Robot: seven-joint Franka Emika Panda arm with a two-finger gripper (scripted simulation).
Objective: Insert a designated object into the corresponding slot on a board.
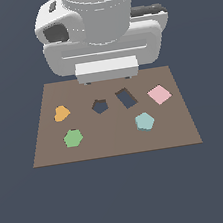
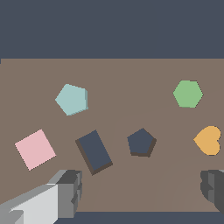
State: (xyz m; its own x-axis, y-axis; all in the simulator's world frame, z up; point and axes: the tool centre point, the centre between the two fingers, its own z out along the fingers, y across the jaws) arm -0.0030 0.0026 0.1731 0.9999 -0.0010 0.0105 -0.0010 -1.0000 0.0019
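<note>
Pentagon point(image 1: 145, 121) lies free on the board point(image 1: 116, 143), apart from its slot point(image 1: 99, 106); only the wrist view shows the jaws spread, empty.

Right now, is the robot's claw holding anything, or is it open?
Gripper: open, holding nothing; its fingers stand wide apart above the board.

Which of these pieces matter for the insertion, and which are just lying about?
For the job: teal pentagon block, pentagon hole, brown board, gripper (open, empty).
Lying about: green hexagon block, pink square block, orange heart block, rectangular hole.
</note>
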